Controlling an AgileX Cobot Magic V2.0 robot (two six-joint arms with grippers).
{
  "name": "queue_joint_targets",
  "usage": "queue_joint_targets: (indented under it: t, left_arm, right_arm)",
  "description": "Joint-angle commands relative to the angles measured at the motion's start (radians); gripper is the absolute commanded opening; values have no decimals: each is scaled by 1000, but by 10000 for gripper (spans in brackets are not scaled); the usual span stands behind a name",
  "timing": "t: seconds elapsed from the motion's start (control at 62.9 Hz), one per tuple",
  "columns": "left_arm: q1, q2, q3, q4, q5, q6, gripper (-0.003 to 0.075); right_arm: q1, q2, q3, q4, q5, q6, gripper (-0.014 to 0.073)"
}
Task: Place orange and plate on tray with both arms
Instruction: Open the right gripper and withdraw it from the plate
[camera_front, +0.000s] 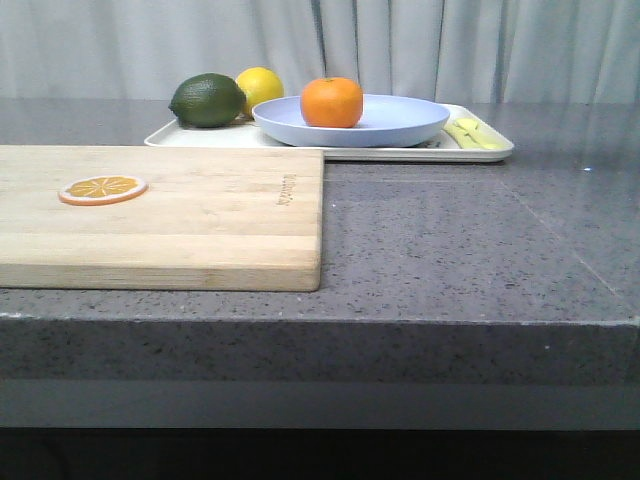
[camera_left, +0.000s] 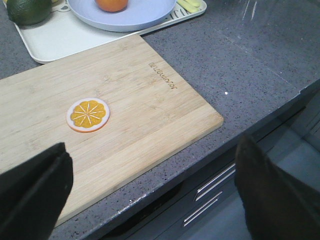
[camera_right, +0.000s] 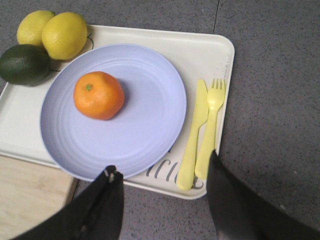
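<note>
- Nearest you in the front view is the wooden cutting board (camera_front: 160, 215), lying flat on the grey speckled counter (camera_front: 470, 240) and reaching almost to its front edge; an orange slice (camera_front: 102, 189) lies flat on the board toward its left side, clear of every edge
- Behind the board you see the tray (camera_front: 480, 152) at the far side of the counter; the board's far edge runs just in front of the tray's near rim, and you cannot tell from the front whether they touch; the left wrist view shows the board's corner right at the tray's rim
- You have the plate (camera_right: 150, 110) resting on the tray, its near rim reaching out over the tray's near edge in the right wrist view; dark printed lettering shows on the tray beside that rim
- You have the orange (camera_right: 98, 95) sitting on the plate, off centre toward the lime side, its green stem dot facing up
- Beside the plate on the tray, two lemons (camera_right: 64, 34) touch each other and a dark green lime (camera_right: 24, 64) lies next to them, close against the plate's rim
- On the plate's other side a yellow knife (camera_right: 194, 135) and yellow fork (camera_right: 211, 127) lie side by side on the tray
- Your left gripper (camera_left: 150, 195) hangs over the board's near corner and counter edge, fingers spread wide, nothing between them
- Your right gripper (camera_right: 162, 200) hovers above the tray's near rim by the plate, fingers parted and holding nothing
</note>
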Motion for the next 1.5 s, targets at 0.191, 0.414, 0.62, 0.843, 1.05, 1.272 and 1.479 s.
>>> queue_joint_targets:
  t: [0.191, 0.414, 0.62, 0.843, 1.05, 1.272, 1.479]
  left_arm:
    - [1, 4, -23, -8, -80, -9, 640]
    - [1, 4, -23, -8, -113, -9, 640]
    - [1, 4, -23, -8, -115, -9, 640]
    - [1, 4, -23, -8, -115, -9, 640]
    - [1, 4, -23, -8, -115, -9, 640]
    - [1, 4, -23, -8, -115, -9, 640]
    - [1, 4, -23, -8, -115, -9, 636]
  right_arm:
    - [0, -458, 463, -29, -235, -131, 404]
    - [-4, -739, 749, -92, -227, -130, 404]
    - [-4, -963, 936, -109, -194, -94, 404]
    - [-4, -1192, 1088, -118, -166, -93, 402]
    - [-4, -1326, 1149, -136, -107, -92, 402]
    - [-4, -1348, 1164, -153, -94, -33, 402]
    - [-4, -1348, 1164, -153, -101, -7, 400]
